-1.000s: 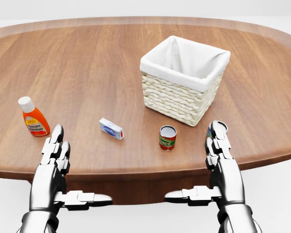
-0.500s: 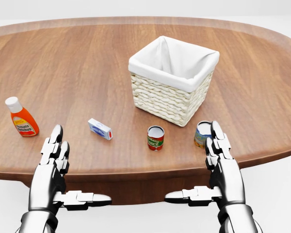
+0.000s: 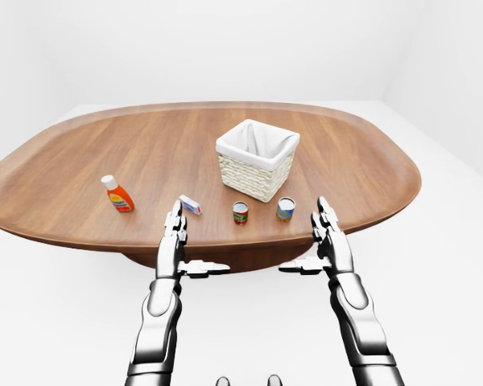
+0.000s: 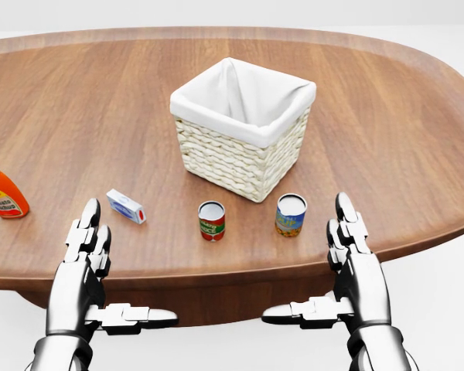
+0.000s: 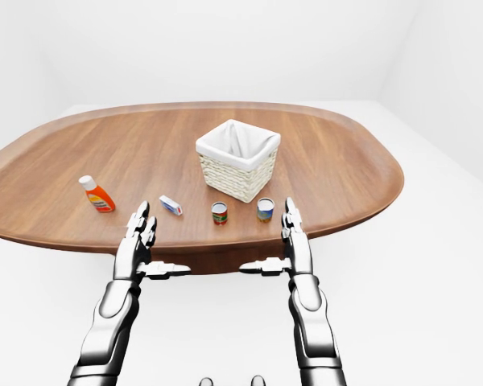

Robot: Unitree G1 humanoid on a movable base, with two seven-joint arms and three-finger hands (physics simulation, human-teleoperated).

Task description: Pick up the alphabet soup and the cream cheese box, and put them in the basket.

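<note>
Basket [image 4: 243, 143] stands upright on the tabletop [image 4: 100, 108], white liner inside. Below it in the head view, two cans stand side by side and apart: a red-and-green tomato sauce toward the lower left, a blue-labelled can [image 4: 291, 215] toward the lower right. Cream cheese box [image 4: 126, 205] lies flat further left of the basket's lower corner. Orange bottle [image 4: 1, 192] well left, at the view's edge. My left hand [image 4: 87, 251] and right hand [image 4: 352, 243] hover released, fingers extended, grasping nothing, at the tabletop's near edge.
</note>
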